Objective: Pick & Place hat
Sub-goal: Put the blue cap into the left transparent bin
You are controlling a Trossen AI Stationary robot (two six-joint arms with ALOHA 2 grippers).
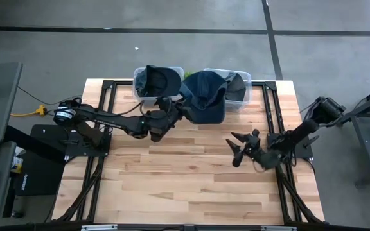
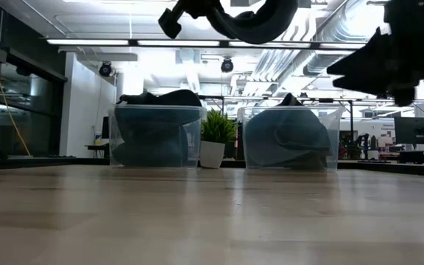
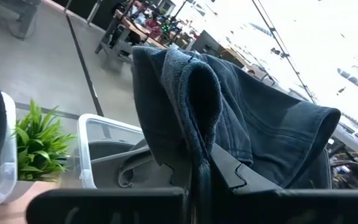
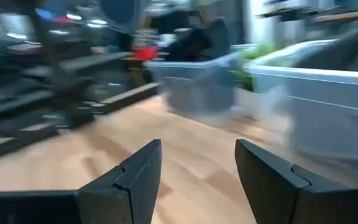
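A dark blue denim hat point(image 1: 205, 97) is held above the table point(image 1: 191, 173), just in front of the right-hand clear bin point(image 1: 241, 88) and partly overlapping its near edge in the high view. The hat's fabric is pinched between the closed fingers of the left gripper point(image 1: 184, 109), as seen in the left wrist view, where the folded cloth point(image 3: 229, 130) hangs over the fingers. In the low view the hat point(image 2: 260, 20) is seen well off the table surface. A second dark hat point(image 1: 157, 79) lies in the left-hand clear bin point(image 1: 140, 90); more dark fabric appears to fill the right-hand bin, though its form cannot be resolved. A small green potted plant point(image 2: 213, 138) stands between the two bins at the far table edge. The right gripper point(image 1: 239, 149) is held over the table's right side, well apart from the bins, fingers partly open with nothing between them point(image 4: 197, 180).
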